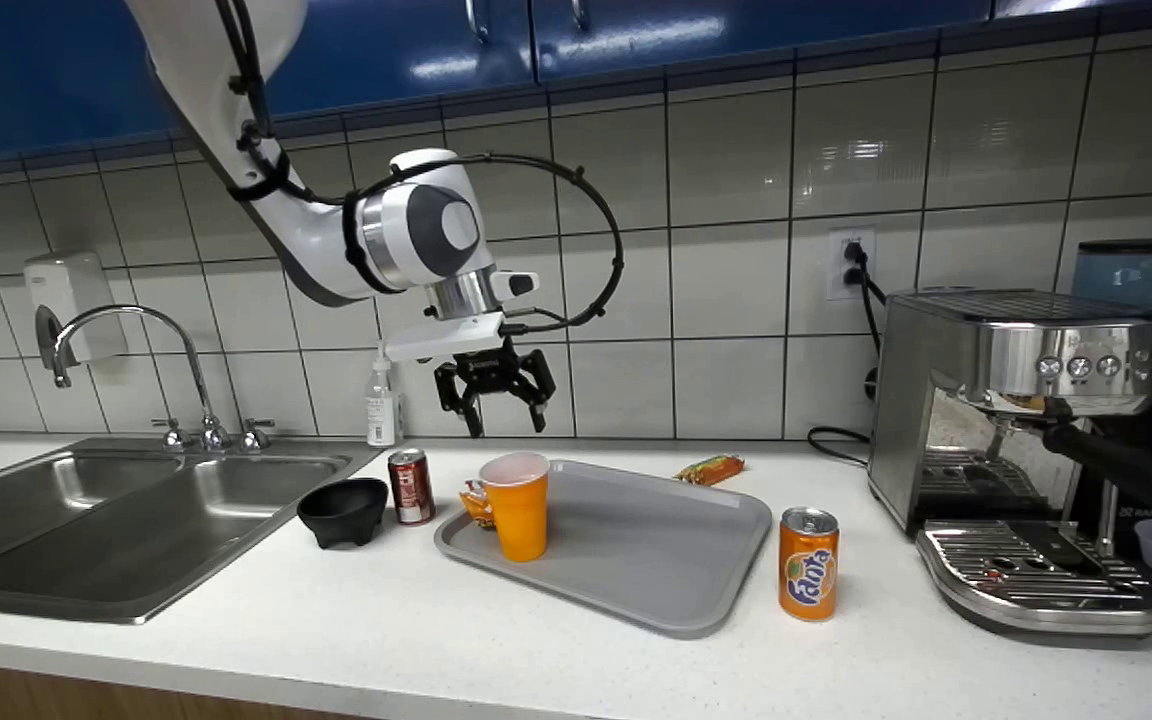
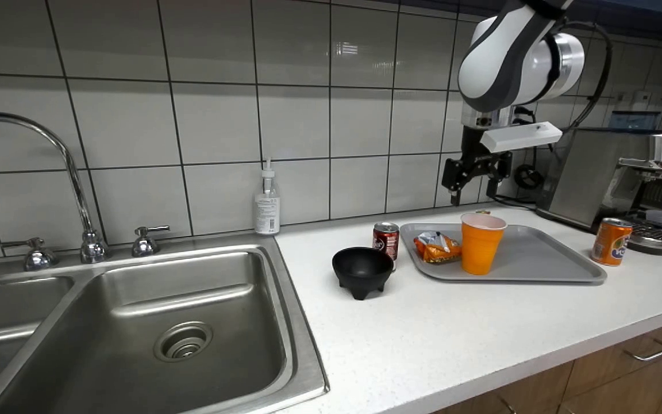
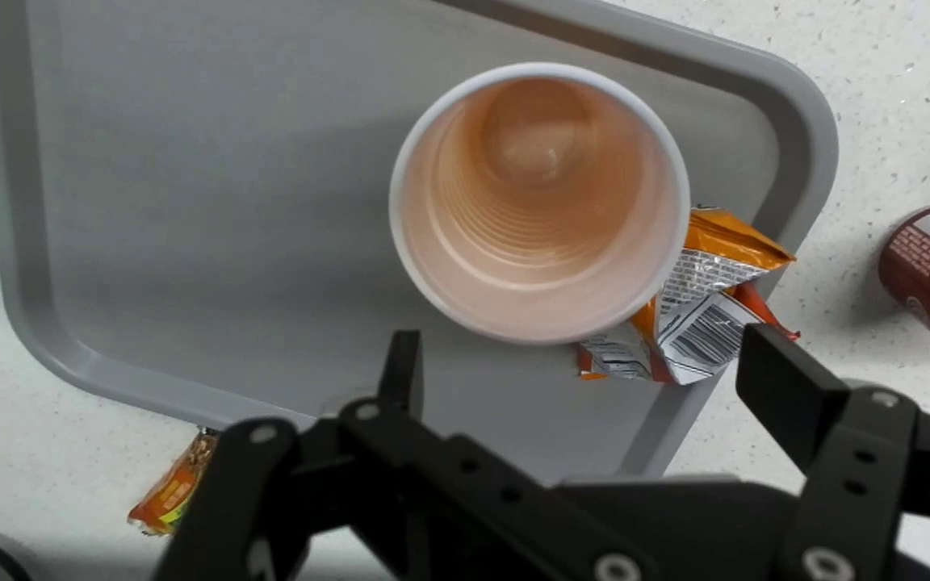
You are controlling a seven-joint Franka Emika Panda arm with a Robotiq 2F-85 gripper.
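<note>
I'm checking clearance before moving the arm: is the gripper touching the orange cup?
Apart. In an exterior view, the open gripper hangs higher than the orange cup, with a visible gap between its fingertips and the cup's rim.

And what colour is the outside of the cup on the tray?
The cup is orange outside, showing best in an exterior view.

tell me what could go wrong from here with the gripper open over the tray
The cup narrows toward its base, so a bump from the open gripper might topple it on the tray.
The crumpled packet lies close beside the cup, so closing around the cup could snag it too.
The red can stands just off the tray, so a low sideways sweep might knock it over.
</note>
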